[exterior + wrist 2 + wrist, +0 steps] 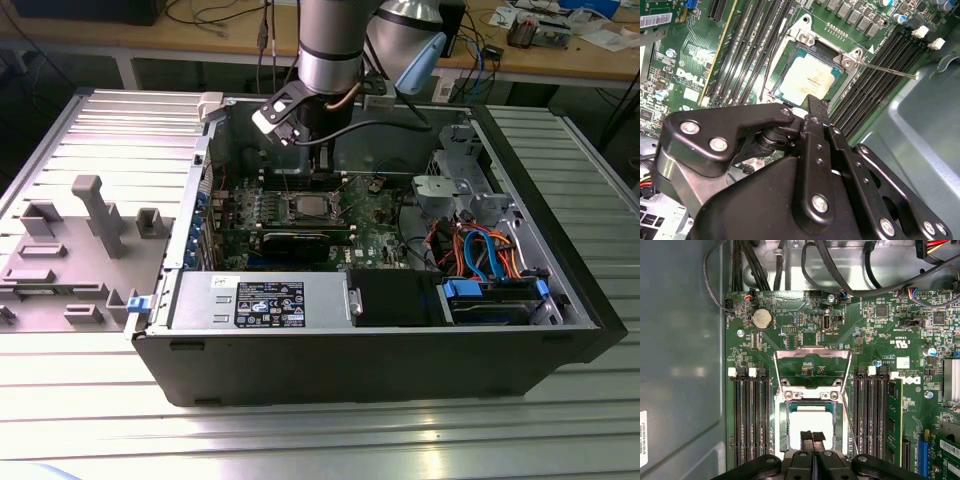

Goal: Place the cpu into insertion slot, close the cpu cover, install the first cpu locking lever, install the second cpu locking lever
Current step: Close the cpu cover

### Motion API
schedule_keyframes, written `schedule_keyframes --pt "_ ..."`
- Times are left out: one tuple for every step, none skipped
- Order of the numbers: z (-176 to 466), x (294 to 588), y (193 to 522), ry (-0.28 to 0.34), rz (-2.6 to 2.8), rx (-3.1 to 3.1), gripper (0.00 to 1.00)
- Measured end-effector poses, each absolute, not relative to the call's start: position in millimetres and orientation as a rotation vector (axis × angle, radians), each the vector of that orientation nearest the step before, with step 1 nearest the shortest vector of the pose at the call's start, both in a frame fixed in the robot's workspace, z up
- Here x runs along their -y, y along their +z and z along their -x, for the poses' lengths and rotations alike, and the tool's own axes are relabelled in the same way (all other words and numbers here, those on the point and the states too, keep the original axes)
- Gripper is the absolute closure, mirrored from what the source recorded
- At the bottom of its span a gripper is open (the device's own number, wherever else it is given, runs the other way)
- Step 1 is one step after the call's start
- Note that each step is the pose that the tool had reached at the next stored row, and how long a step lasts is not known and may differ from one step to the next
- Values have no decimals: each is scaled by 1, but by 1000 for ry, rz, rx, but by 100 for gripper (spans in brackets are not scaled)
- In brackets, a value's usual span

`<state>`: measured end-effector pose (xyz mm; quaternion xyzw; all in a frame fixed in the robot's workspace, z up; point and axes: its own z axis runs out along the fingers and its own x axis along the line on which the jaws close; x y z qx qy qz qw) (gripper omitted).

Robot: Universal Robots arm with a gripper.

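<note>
Claw (812, 436), fingertips pressed together, poised over the silver cpu (807, 77) seated in the insertion slot (783, 425). The hinged cpu cover (812, 354) lies flipped open beside it.

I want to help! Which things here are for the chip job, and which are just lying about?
For the job: cpu, insertion slot, cpu cover, locking lever, gripper.
Just lying about: memory slots, coin battery, cables, power supply.
</note>
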<state>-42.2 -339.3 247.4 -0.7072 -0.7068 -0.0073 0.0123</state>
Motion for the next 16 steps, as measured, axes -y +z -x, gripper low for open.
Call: schedule_keyframes --pt "42 339 248 -23 2205 2203 89" --pt "42 339 248 -22 2205 2203 89" --pt "42 339 248 -23 2205 2203 89" --pt "42 339 249 -23 2205 2203 89" --pt "42 339 249 -23 2205 2203 89" --pt "42 339 249 -23 2205 2203 89" --pt "42 339 249 -23 2205 2203 89" --pt "42 339 249 -23 2205 2203 89" --pt "42 339 250 -23 2205 2203 89" --pt "42 339 250 -23 2205 2203 89" --pt "42 339 250 -23 2205 2203 89" --pt "42 339 250 -23 2205 2203 89" --pt "42 339 251 -23 2205 2203 89" --pt "42 339 251 -22 2205 2203 89" --pt "42 339 251 -22 2205 2203 89" --pt "42 339 251 -23 2205 2203 89"
